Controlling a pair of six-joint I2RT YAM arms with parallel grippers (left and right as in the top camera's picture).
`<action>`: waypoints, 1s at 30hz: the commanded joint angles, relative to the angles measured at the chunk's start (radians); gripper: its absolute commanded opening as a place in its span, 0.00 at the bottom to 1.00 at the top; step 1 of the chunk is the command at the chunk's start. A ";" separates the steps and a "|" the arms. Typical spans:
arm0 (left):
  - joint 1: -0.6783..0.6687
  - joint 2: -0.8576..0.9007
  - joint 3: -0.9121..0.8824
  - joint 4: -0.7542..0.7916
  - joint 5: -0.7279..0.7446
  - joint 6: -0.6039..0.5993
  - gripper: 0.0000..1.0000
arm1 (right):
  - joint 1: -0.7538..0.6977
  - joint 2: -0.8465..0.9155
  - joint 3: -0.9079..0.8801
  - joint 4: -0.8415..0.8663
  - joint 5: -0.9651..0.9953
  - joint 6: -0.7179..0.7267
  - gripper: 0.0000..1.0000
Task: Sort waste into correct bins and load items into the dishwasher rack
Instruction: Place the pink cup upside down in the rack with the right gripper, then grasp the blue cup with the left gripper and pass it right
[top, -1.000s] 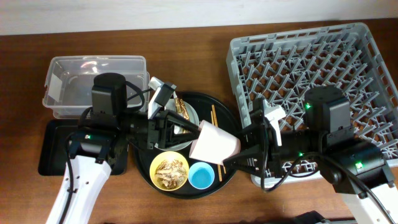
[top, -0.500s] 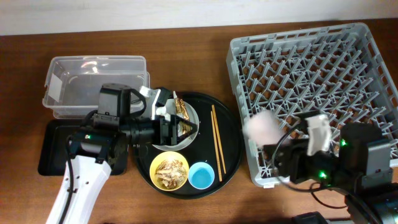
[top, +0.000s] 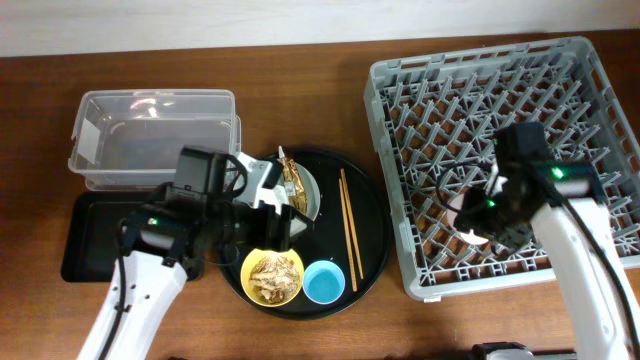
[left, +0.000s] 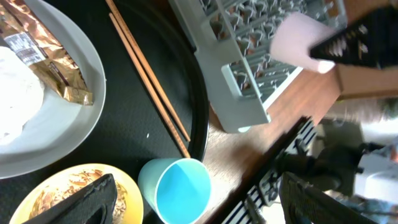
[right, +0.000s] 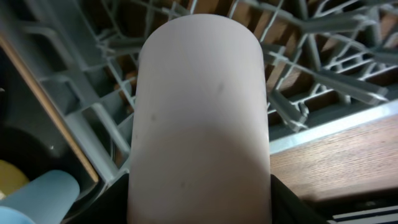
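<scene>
Pink cup (right: 199, 93) sits clamped in the right gripper (right: 199, 199), over the grey dishwasher rack (top: 590, 90) toward its left side. Touching the pegs or not, I cannot tell. Left gripper (left: 198, 182) gapes wide and empty above the round black tray (left: 124, 127).

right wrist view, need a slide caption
Right hand grips the pink cup, rack behind it, chopsticks and blue cup at left.

No text I can read anywhere. Only candidate: small white label with dark print on the crinkled brown-gold foil wrapper (left: 56, 68), lying on the pale grey round plate (left: 71, 127). It's too blurred in my left wrist view.
</scene>
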 joint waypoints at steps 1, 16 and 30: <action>-0.062 -0.011 0.008 -0.014 -0.089 0.034 0.83 | -0.007 0.097 0.008 0.008 -0.017 -0.021 0.52; -0.366 0.114 -0.063 0.025 -0.518 -0.023 0.72 | -0.006 -0.269 0.133 0.019 -0.303 -0.100 0.85; -0.399 0.294 -0.069 0.068 -0.514 -0.071 0.00 | -0.006 -0.531 0.131 -0.010 -0.301 -0.100 0.88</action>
